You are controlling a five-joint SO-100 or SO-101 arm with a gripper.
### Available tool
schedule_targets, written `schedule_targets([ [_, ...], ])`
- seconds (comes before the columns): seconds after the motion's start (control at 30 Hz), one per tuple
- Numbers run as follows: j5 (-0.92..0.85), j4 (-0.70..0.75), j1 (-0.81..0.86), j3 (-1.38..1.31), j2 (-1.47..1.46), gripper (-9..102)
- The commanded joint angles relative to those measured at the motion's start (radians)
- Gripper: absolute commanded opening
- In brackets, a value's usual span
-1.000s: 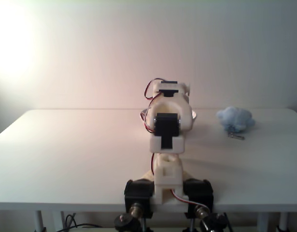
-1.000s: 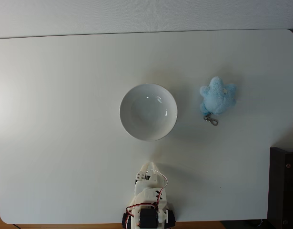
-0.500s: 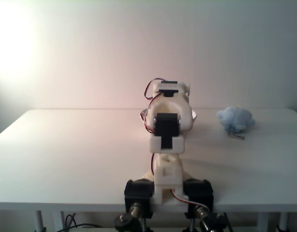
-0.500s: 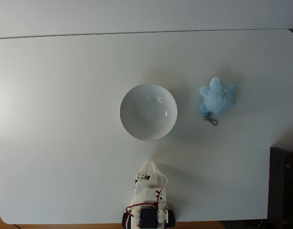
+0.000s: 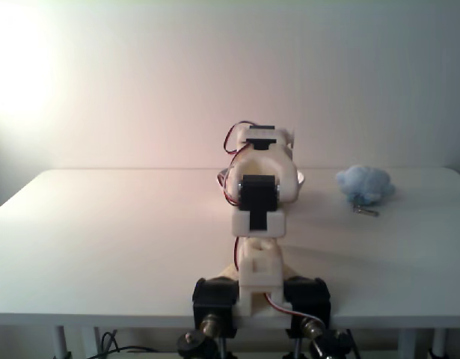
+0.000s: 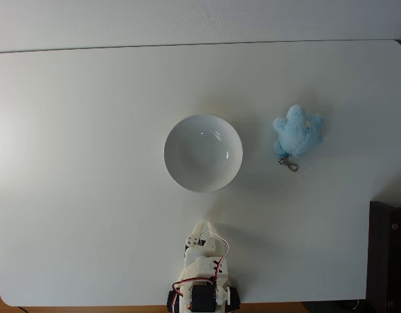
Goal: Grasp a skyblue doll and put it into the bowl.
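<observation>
We see a wide, white, flat bench [image 6: 89, 195] with rounded corners filling the downward-looking fixed view; in the low fixed view it [image 5: 102, 247] stretches back to a pale wall.

The white plastic robot arm [image 6: 203, 277] with black motors and red wires sits folded at the near edge of the bench, in the middle; in the low fixed view its [image 5: 259, 217] stacked joints face us.

The shallow round white bowl [image 6: 203, 153] stands at the centre of the bench, apart from the arm and with nothing in it.

The small fluffy sky-blue plush doll [image 6: 297, 131] lies on the bench to the right of the bowl in the downward view, near it but not touching. In the low fixed view the doll [image 5: 364, 184] sits right of the arm.

The tool [image 6: 201, 228] points toward the bowl, tucked against the arm; we cannot tell whether it is released or clenched.

A small metal keychain clasp [image 6: 289, 163] trails from the doll's near side.
</observation>
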Motion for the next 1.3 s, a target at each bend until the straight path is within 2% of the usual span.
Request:
schedule_targets([
  [0.0, -0.002, 0.015, -0.005, 0.012, 0.285, 0],
  [1.07, 0.003, 0.003, -0.006, 0.011, 0.29, 0],
  [1.27, 0.003, 0.002, -0.006, -0.089, 0.29, 0],
])
